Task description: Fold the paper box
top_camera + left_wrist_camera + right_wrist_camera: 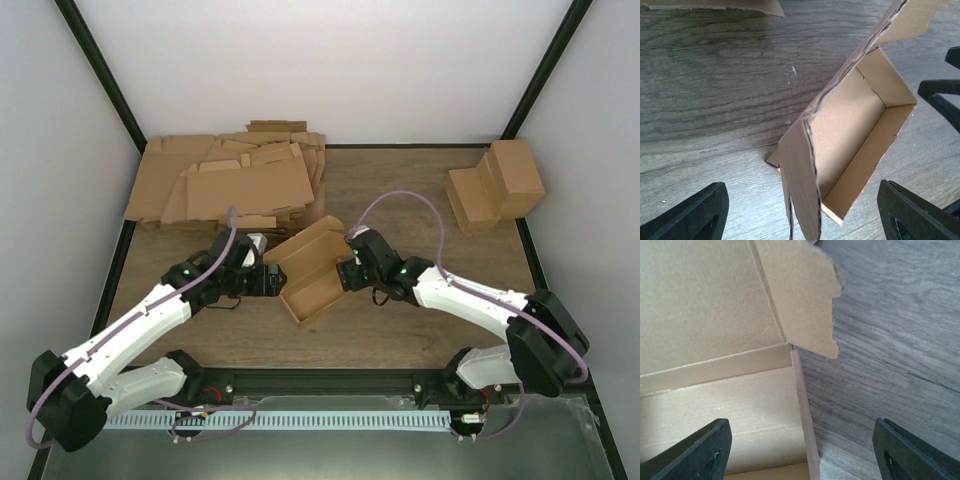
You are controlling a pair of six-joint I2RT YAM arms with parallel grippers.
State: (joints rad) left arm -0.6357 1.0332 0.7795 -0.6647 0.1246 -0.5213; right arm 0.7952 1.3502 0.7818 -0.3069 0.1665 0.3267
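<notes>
Now, both pairs of fingers (pixel 695 455) stand spread, pinching nothing: left gripper (pixel 272 281) at one end of the paper box (pixel 318 285), right gripper (pixel 346 275) over its opposite wall. The box sits mid-table (pixel 420 335), lid (pixel 305 245) raised. Best brace the base, then tuck the lid's side flap (pixel 805 295) inward.

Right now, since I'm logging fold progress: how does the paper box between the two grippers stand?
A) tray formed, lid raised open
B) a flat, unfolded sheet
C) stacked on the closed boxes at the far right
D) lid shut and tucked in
A: the paper box has its walls up as a tray, while its lid stands open above it, side flap untucked.
</notes>
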